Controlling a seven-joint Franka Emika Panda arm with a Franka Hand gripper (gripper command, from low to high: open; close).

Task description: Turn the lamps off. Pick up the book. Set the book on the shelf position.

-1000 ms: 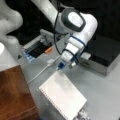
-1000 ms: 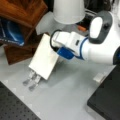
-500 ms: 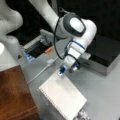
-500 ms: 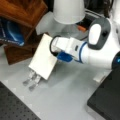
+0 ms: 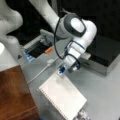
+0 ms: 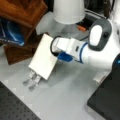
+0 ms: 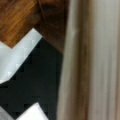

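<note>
The book [image 5: 62,96] is a flat white notebook with a spiral binding along its lower-left edge. In both front views it lies slanted, its low end on a small silver rack [image 6: 31,80]. My gripper [image 5: 62,70] has blue fingertips and is open at the book's [image 6: 45,58] upper edge. In the wrist view the book's edge [image 7: 92,62] fills the right half, very close. The shelf position [image 5: 13,95] is the reddish-brown wooden block at a front view's lower left, also the block [image 6: 22,10] at a front view's top left. I cannot make out any lamps.
A black-topped silver box [image 5: 105,57] stands behind the arm, seen again as the box [image 6: 107,100]. A white cable [image 5: 42,71] and a small orange part [image 5: 48,50] lie on the grey table. A blue object [image 6: 11,37] sits under the wood.
The arm's wrist has turned slightly and settled lower at the book's edge. The book has stayed in place on the rack.
</note>
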